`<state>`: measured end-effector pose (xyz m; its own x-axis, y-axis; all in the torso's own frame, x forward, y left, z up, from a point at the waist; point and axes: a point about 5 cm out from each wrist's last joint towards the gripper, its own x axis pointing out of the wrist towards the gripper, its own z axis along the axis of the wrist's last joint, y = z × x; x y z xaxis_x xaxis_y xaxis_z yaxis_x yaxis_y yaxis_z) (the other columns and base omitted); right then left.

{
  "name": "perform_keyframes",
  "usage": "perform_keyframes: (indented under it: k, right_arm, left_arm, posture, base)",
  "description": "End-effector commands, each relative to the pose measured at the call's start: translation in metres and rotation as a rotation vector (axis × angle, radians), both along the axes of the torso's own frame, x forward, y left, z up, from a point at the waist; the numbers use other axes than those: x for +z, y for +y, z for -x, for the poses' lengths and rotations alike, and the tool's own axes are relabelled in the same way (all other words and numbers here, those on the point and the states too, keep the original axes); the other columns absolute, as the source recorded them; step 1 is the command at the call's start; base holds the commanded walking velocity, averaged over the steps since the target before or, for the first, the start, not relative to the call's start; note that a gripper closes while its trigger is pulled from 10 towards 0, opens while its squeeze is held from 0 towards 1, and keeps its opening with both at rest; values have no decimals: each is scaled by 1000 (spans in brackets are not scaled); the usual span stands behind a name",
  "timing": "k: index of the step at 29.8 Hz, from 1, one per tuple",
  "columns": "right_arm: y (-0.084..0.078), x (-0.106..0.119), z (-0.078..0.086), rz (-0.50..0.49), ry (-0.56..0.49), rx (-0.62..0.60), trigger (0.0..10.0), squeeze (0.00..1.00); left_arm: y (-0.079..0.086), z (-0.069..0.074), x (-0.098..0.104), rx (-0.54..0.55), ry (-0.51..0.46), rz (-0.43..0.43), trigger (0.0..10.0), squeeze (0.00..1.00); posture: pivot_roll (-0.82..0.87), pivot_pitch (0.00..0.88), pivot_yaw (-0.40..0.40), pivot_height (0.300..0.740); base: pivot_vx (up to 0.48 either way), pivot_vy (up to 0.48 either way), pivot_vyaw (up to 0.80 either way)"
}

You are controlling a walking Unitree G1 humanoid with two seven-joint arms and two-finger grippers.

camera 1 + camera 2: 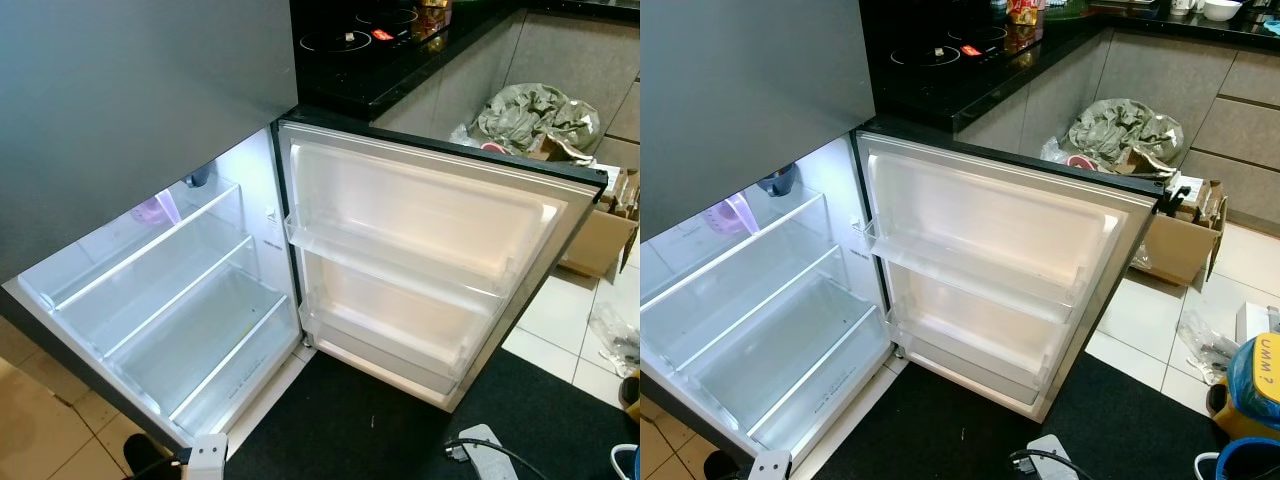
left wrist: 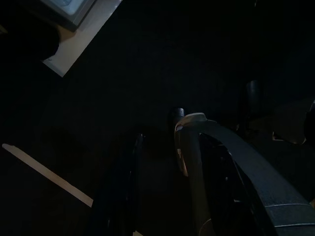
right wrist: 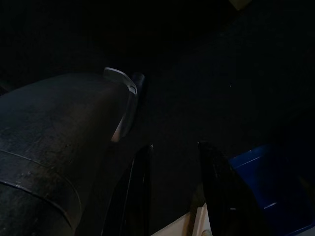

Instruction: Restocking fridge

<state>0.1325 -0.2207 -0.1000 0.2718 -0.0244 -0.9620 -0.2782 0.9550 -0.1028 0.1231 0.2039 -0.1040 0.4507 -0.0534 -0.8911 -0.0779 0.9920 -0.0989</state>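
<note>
Fridge [image 1: 200, 300] stands directly ahead and below the head camera, with its lower compartment lit from inside. Nearest are the two arms, hanging idle over a dark mat [image 1: 360, 430]. In the dim wrist views the left end effector [image 2: 157, 162] and the right end effector [image 3: 172, 182] each show two black fingers set apart, so both look open and hold nothing. Beside the right one is something blue [image 3: 266, 177], too dark to identify.

Just beyond the mat, the door [image 1: 430, 250] is swung wide to the right. Its two clear plastic racks [image 1: 390, 255] look bare. To the left, the compartment has glass shelves [image 1: 165, 270], also bare, apart from a pale purple item [image 1: 155, 210] and a dark one [image 1: 198, 178] at the back.

The door should be heavy and stiff on its hinge, best moved by its outer edge. The clear racks and glass shelves are probably smooth and brittle, so goods want setting down gently, not dropping.

Farther right on the tiled floor [image 1: 560, 320] sits a cardboard box [image 1: 600, 235] with a crumpled bag [image 1: 535, 115] behind it. Farthest back, a black desk carries a hob [image 1: 350, 40].
</note>
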Motion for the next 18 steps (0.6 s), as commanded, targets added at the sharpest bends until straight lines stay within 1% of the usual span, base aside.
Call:
perform_keyframes:
  k: [1, 18]
  right_arm:
    - [2, 0, -2, -7, -4, 2, 10000, 0]
    - [1, 0, -1, -7, 0, 1, 10000, 0]
  left_arm:
    - [-2, 2, -1, -1, 15, 4, 10000, 0]
    - [-2, 3, -1, -1, 19, 6, 10000, 0]
  posture:
    - [-30, 0, 31, 740]
    - [-38, 0, 33, 740]
  base:
    - [0, 0, 0]
    - [0, 0, 0]
